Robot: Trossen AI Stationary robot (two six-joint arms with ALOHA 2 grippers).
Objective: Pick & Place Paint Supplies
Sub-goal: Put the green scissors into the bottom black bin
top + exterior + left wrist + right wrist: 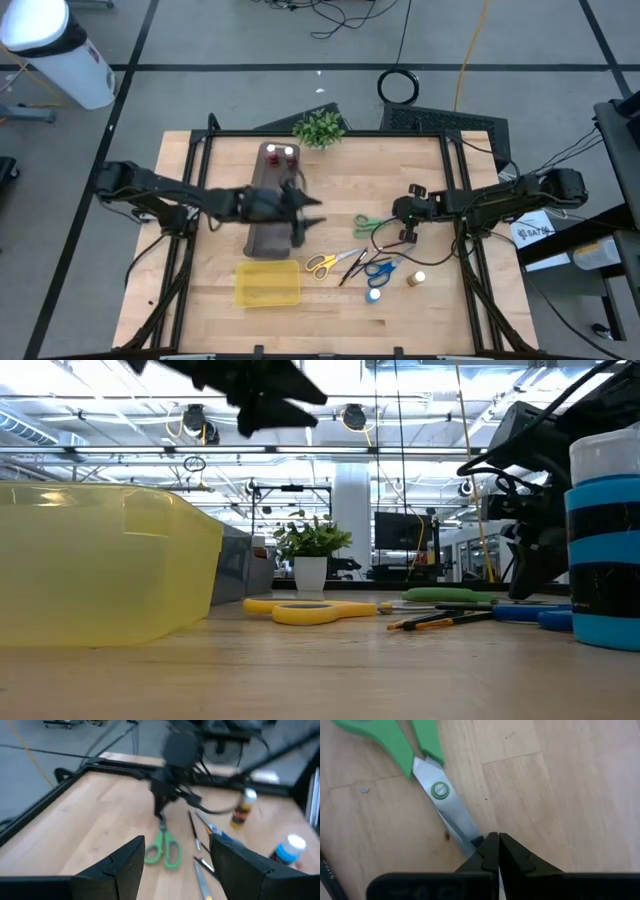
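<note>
Where the right claw (494, 851) pinches shut, the green scissors' (427, 770) tips vanish

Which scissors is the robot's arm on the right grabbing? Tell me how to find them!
Start at the wooden table and find the messy pile of supplies on its right half. The green scissors lie at the pile's far edge, their blade tip pinched in the right end effector. The other two pairs are yellow and blue.

From overhead we look straight down on the whole table (230, 190). Our low camera sits at tabletop level, facing the room. Each wrist camera looks past its own fingers; the right sits very close to the green scissors (415, 750), which the left also shares from farther off.
</note>
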